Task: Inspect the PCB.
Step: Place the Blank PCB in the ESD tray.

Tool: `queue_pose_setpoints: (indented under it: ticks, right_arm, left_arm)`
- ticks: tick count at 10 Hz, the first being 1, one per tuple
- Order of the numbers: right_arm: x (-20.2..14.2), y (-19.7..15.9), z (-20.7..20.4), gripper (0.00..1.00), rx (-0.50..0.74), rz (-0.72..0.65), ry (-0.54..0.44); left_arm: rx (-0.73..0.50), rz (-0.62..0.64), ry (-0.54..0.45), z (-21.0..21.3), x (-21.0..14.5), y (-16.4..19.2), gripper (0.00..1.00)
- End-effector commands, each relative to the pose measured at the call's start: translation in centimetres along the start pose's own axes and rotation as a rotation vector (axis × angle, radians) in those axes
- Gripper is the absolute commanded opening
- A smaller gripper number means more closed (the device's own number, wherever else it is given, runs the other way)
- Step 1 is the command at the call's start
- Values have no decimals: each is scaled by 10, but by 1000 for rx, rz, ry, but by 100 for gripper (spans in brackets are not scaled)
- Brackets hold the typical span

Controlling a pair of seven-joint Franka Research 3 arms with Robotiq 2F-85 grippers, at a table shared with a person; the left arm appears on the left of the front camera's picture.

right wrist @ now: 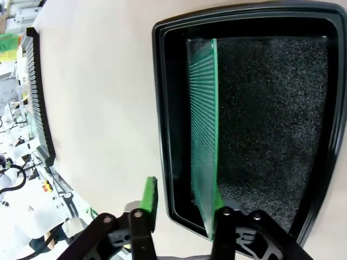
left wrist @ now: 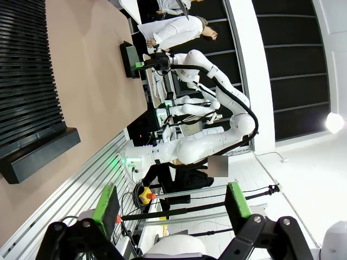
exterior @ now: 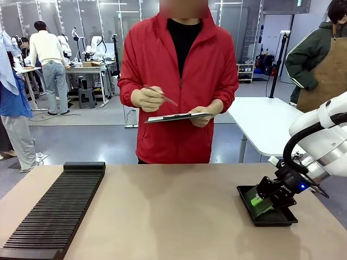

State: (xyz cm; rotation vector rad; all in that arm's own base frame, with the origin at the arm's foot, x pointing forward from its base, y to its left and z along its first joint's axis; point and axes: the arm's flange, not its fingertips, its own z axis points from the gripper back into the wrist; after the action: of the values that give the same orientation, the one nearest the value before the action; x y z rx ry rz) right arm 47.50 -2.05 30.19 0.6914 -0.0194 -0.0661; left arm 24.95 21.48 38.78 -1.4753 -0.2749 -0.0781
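The green PCB (right wrist: 203, 124) stands on its edge inside the shallow black tray (right wrist: 162, 108), near the tray's left wall. My right gripper (right wrist: 183, 208) is at the tray's near end with its jaws apart. One green pad (right wrist: 217, 208) rests against the board, and the other pad (right wrist: 149, 200) hangs outside the tray rim, clear of it. From the front, the right gripper (exterior: 265, 201) reaches down into the tray (exterior: 271, 219) at the table's right, with a bit of the PCB (exterior: 259, 200) showing. My left gripper (left wrist: 171, 203) is open and holds nothing, away from the tray.
A person in a red jacket stands at the far side, holding a clipboard (exterior: 176, 116) and a pen. A long black slotted rack (exterior: 54, 211) lies along the table's left side. Bare tabletop stretches between the rack and the tray.
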Motion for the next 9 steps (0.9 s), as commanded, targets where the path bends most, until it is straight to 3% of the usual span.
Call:
queue_pose_setpoints:
  ticks: [1, 4, 9]
  right_arm:
    - [-8, 10, -2, 68, -98, -4, -26]
    - [-17, 20, 9, 98, -150, 21, -67]
    - [-27, 34, 37, 100, -171, 34, -131]
  left_arm:
    - [8, -1, 7, -1, -2, -3, 100]
    - [8, -1, 7, -1, -2, -3, 100]
    - [8, -1, 7, -1, -2, -3, 100]
